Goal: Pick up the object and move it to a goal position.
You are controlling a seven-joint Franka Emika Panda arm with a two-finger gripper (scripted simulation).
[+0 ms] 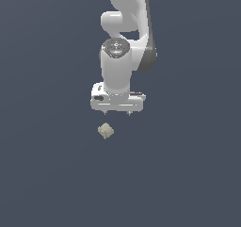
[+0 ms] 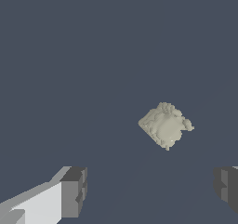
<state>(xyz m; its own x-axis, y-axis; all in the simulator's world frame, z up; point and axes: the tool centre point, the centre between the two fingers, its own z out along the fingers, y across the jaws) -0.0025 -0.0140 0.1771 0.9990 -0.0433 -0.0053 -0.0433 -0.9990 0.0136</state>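
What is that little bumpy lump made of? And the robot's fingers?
The lump looks like pale beige stone or crumbly clay: matte, mottled, rough-edged. It is a simulator's render, so that is a guess. The fingers look like dark grey matte plastic or rubber pads on a smooth white body, blocky and without shine.

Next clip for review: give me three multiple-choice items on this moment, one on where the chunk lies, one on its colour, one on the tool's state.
1. In the exterior view, the chunk lies:
A. between the fingers
B. on the floor, apart from the tool
C. on top of the arm

2. The chunk's colour:
A. pale beige
B. bright red
C. black

3. The tool is:
A. shut on the chunk
B. shut, holding nothing
C. open, holding nothing

Answers: 1 B, a gap separates them; 2 A, mottled tan faces; 3 C, the wrist view shows the fingers wide apart, the chunk beyond them.
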